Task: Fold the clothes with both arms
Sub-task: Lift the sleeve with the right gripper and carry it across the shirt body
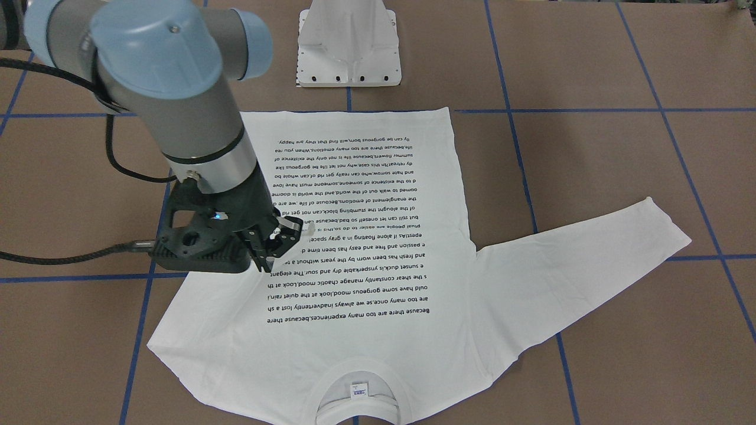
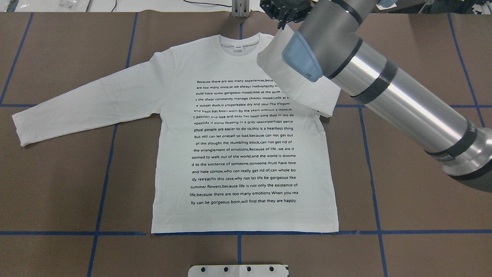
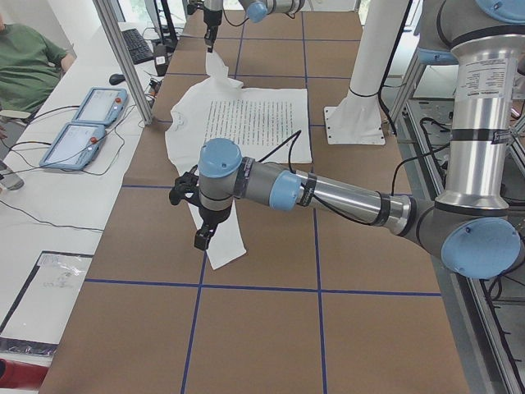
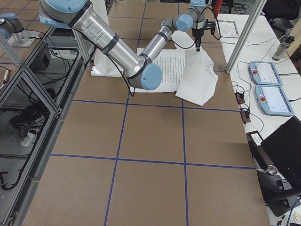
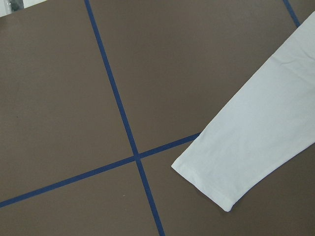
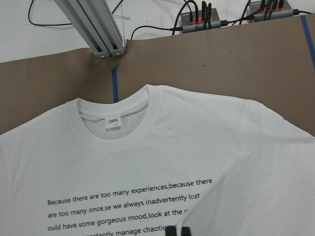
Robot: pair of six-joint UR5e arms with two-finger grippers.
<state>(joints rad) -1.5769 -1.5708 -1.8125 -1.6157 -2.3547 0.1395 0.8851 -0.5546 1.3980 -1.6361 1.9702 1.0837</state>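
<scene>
The white long-sleeved T-shirt (image 2: 238,134) lies flat on the brown table, text side up, collar (image 6: 113,128) at the far edge. My right gripper (image 2: 284,19) is shut on the cuff of the shirt's left sleeve (image 2: 296,80). It holds the cuff raised over the left shoulder, so the sleeve drapes across the text. In the front view this gripper (image 1: 282,239) pinches a bit of white cloth. The other sleeve (image 2: 84,104) lies stretched out flat. My left gripper (image 3: 201,238) hovers above its cuff (image 5: 206,182); I cannot tell if it is open.
The white pedestal base (image 1: 348,47) stands just behind the shirt's hem. Blue tape lines (image 2: 107,161) grid the table. An aluminium post (image 6: 93,29) and cables stand past the collar. Two teach pendants (image 3: 82,123) and a seated person (image 3: 25,57) are beyond the table's far edge.
</scene>
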